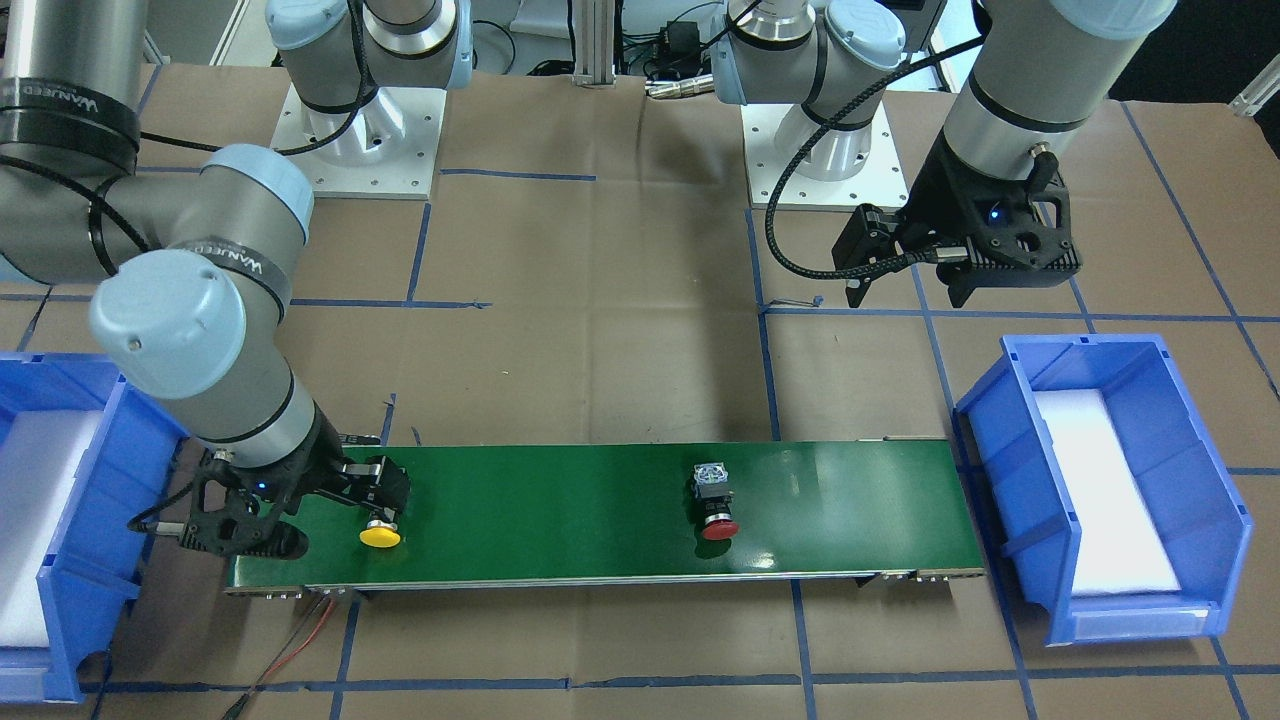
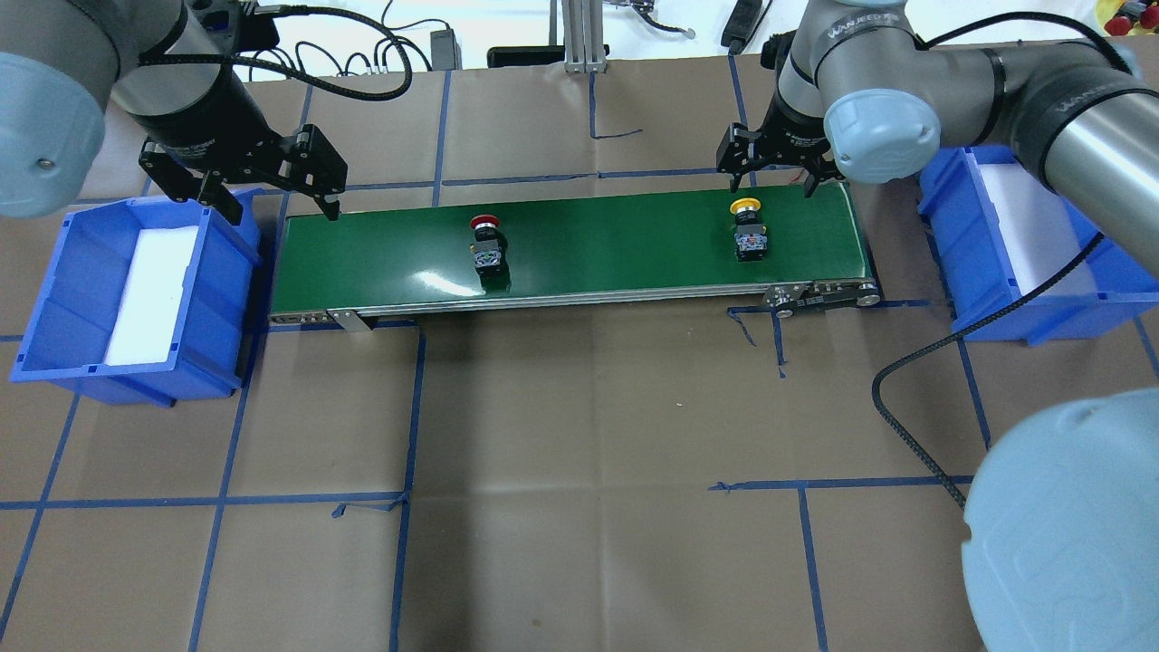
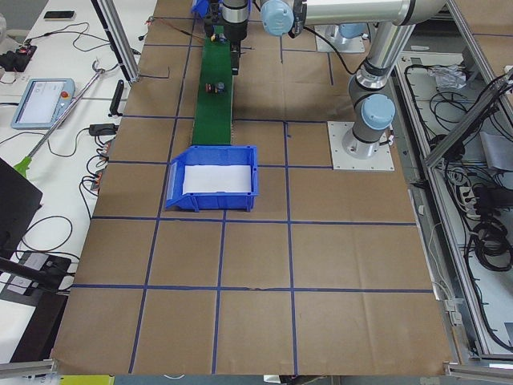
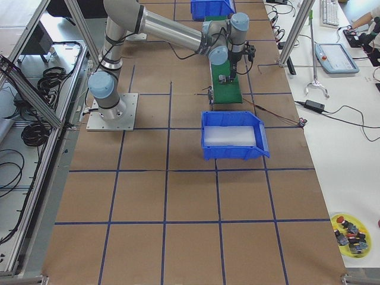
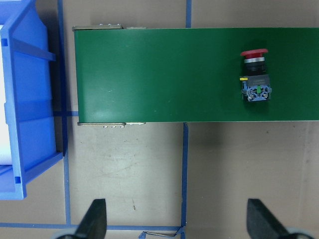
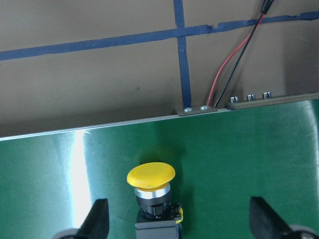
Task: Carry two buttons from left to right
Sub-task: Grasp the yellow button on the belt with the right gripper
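The yellow-capped button (image 2: 748, 226) lies near the right end of the green belt (image 2: 616, 244). The red-capped button (image 2: 487, 243) lies on the belt left of its middle. My right gripper (image 2: 770, 186) is open, low over the yellow button (image 6: 152, 199), with a finger on either side of it and not touching. In the front view this gripper (image 1: 385, 500) is just behind the yellow cap (image 1: 380, 536). My left gripper (image 2: 281, 213) is open and empty above the paper beside the belt's left end. Its wrist view shows the red button (image 5: 255, 74) far from the fingertips (image 5: 94, 219).
A blue bin with a white liner (image 2: 54, 281) stands off the belt's left end, and another (image 2: 942, 235) off its right end. Red and black wires (image 6: 224, 79) run from the belt's far edge. Brown paper with blue tape lines covers the table.
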### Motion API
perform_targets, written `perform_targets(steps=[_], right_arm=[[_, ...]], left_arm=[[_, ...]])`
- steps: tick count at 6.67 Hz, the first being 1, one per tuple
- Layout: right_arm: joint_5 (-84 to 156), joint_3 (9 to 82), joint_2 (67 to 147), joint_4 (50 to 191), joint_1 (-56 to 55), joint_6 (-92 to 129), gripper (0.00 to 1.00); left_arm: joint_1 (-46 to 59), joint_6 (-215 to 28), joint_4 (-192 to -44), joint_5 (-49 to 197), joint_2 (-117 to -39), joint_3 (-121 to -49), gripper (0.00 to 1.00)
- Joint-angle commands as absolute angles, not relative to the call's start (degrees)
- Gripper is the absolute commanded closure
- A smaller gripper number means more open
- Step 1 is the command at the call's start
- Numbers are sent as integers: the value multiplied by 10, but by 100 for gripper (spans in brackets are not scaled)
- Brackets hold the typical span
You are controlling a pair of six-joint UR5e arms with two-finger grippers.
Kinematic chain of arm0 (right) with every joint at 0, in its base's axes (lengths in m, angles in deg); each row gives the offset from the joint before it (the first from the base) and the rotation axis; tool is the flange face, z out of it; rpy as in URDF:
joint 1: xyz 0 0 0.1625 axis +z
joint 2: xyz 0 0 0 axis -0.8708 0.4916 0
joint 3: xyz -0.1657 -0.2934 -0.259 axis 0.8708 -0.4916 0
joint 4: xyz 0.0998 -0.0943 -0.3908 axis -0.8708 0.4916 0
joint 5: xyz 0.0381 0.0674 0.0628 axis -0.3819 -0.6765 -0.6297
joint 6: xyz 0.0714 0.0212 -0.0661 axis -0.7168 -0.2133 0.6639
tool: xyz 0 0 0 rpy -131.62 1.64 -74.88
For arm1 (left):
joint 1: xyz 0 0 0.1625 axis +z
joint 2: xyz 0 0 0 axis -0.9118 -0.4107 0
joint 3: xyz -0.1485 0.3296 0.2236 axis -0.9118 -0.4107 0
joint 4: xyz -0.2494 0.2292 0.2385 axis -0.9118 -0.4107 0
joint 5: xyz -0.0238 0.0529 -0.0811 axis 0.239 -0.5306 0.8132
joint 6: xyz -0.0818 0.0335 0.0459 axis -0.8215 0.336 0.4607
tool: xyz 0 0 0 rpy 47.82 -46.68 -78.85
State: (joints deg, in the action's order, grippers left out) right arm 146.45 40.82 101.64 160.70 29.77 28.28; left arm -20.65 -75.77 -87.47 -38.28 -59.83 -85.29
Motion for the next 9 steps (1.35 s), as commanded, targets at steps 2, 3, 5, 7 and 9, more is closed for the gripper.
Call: perform_targets(steps=[2, 3, 5, 7, 9], right_arm=[[1465, 423, 991, 1602, 298, 282, 3], [1463, 425, 994, 1598, 297, 285, 35], [1436, 418, 1003, 1529, 285, 332, 96], [1441, 410, 1034, 1516, 273, 339, 98], [1441, 328, 1075, 1404, 195, 387, 97]], left_arm=[[-206, -758, -875, -383, -599, -853, 0], [-206, -758, -875, -383, -599, -853, 0], [-206, -758, -874, -383, -600, -853, 0], [-206, -758, -874, -382, -600, -853, 0], [-206, -758, -873, -382, -600, -853, 0]])
